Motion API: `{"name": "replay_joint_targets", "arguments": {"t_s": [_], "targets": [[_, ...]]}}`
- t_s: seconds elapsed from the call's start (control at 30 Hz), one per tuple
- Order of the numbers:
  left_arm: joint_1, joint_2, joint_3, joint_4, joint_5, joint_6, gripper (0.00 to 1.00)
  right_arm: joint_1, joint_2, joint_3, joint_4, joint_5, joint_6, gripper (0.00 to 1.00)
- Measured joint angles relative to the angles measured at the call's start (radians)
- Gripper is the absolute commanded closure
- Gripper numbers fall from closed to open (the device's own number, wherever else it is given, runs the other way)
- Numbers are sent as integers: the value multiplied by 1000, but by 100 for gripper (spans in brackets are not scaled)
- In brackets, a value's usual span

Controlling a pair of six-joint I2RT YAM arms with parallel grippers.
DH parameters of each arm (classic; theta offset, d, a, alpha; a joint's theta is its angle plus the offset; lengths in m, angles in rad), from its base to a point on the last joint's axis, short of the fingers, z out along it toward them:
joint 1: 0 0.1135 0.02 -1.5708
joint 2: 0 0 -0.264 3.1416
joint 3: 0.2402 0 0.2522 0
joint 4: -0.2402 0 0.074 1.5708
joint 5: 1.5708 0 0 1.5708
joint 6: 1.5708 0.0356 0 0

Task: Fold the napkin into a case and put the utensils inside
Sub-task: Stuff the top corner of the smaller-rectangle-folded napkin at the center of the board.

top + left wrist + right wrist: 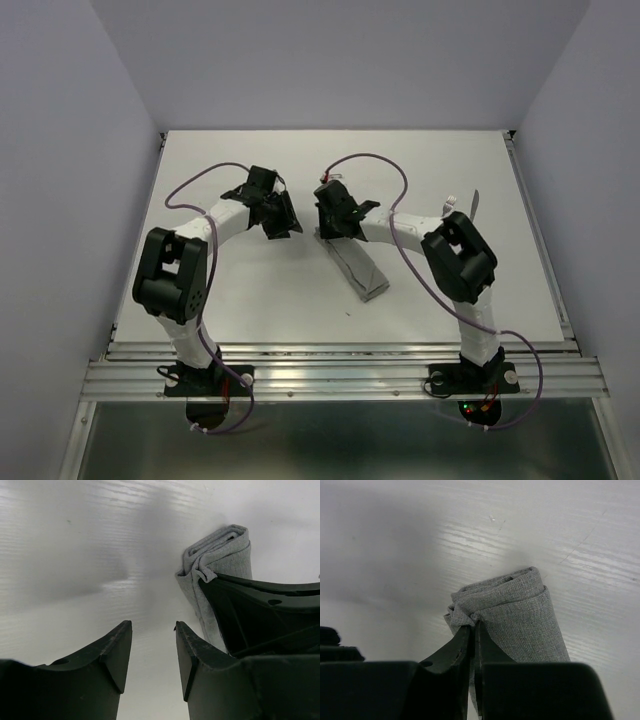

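The napkin [360, 270] lies mid-table, folded into a narrow grey layered case. My right gripper [336, 232] is shut on a bunched edge at its far end; in the right wrist view the jaws [473, 626] pinch the cloth [520, 612] between them. My left gripper [281, 216] hovers just left of that end, open, with only bare table between its fingers [152, 630]. The left wrist view shows the rolled end of the napkin [220, 552] and the right gripper's dark fingers [260, 610] on it. The utensils [474, 204] peek out slim and silver behind the right arm's elbow, mostly hidden.
The white table [250, 290] is boxed in by pale walls at the left, back and right. A metal rail [340, 375] runs along the near edge by the arm bases. Purple cables [375, 160] loop above both arms.
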Motion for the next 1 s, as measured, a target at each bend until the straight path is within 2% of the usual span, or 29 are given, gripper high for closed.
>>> {"name": "replay_joint_targets", "arguments": {"t_s": [0.17, 0.37, 0.47, 0.5, 0.7, 0.83, 1.0], "targets": [[-66, 27, 6, 14, 4, 1, 52, -79, -131, -200, 121, -157, 50, 99], [-129, 124, 36, 19, 19, 2, 54, -172, -194, -314, 249, -320, 102, 99], [-153, 133, 36, 18, 19, 2, 59, -183, -234, -371, 286, -371, 122, 99], [-159, 133, 37, 19, 19, 2, 61, -183, -237, -377, 296, -384, 126, 99], [-198, 133, 53, 46, 9, 23, 59, -204, -276, -438, 359, -468, 160, 99], [-251, 131, 69, 76, -59, 65, 59, -232, -276, -450, 377, -524, 180, 99], [-300, 127, 69, 119, -98, 121, 64, -262, -276, -451, 383, -576, 198, 99]]}}
